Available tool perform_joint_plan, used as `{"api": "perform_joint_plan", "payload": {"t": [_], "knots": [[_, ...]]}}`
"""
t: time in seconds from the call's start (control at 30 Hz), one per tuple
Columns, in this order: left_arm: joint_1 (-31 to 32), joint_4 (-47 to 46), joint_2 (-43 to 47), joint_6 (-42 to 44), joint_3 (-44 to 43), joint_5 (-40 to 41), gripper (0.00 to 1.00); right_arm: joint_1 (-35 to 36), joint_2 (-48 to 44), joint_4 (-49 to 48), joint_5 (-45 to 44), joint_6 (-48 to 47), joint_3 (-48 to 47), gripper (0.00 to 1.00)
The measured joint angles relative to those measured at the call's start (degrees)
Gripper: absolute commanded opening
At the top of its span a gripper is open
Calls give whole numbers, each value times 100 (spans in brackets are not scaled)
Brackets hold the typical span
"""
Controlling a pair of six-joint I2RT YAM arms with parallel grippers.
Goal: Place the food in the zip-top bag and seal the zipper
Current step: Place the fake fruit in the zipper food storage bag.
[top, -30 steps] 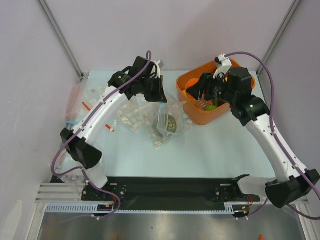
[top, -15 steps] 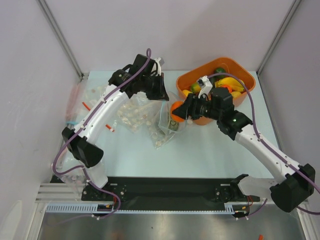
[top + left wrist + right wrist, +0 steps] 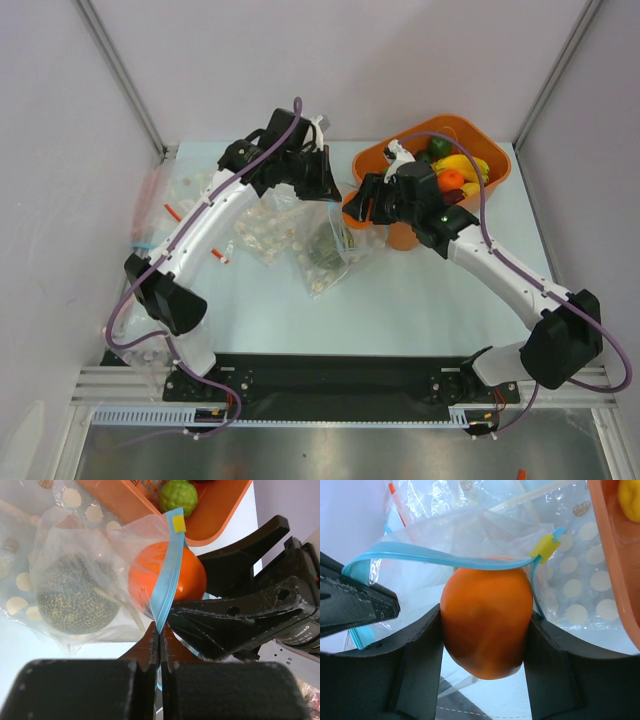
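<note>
The zip-top bag hangs from my left gripper, which is shut on the light-blue zipper and holds the mouth up. A grey-green bumpy ball lies inside the bag. My right gripper is shut on an orange, right at the mouth of the bag, just under the zipper and its yellow slider. In the top view the orange sits between the left gripper and the right gripper. How far the orange is in the bag, I cannot tell.
An orange basket at the back right holds bananas, another orange and green fruit. Clear bags with white dots lie under the left arm. A bag with a red strip lies at the far left.
My right arm has swung left out of the basket with the orange, over to the bag's mouth. The left gripper has kept its hold on the zipper.
</note>
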State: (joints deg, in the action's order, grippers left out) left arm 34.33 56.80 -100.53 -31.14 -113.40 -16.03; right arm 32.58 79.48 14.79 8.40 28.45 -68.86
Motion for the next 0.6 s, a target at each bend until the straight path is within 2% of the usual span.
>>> {"api": "perform_joint_plan", "payload": {"t": [0.03, 0.07, 0.17, 0.3, 0.6], "knots": [[0, -15, 0, 0, 17, -17, 0, 2, 13, 15, -57, -4, -24, 65], [0, -15, 0, -2, 33, -26, 0, 9, 31, 17, -98, -11, -46, 77], [0, -37, 0, 0, 81, -48, 0, 48, 61, 79, -164, -111, -83, 85], [-24, -61, 0, -4, 149, -83, 0, 103, 61, 236, -173, -271, -170, 85], [-181, -101, 0, -31, 155, -90, 0, 120, -387, 1311, -420, -400, -549, 69]]}}
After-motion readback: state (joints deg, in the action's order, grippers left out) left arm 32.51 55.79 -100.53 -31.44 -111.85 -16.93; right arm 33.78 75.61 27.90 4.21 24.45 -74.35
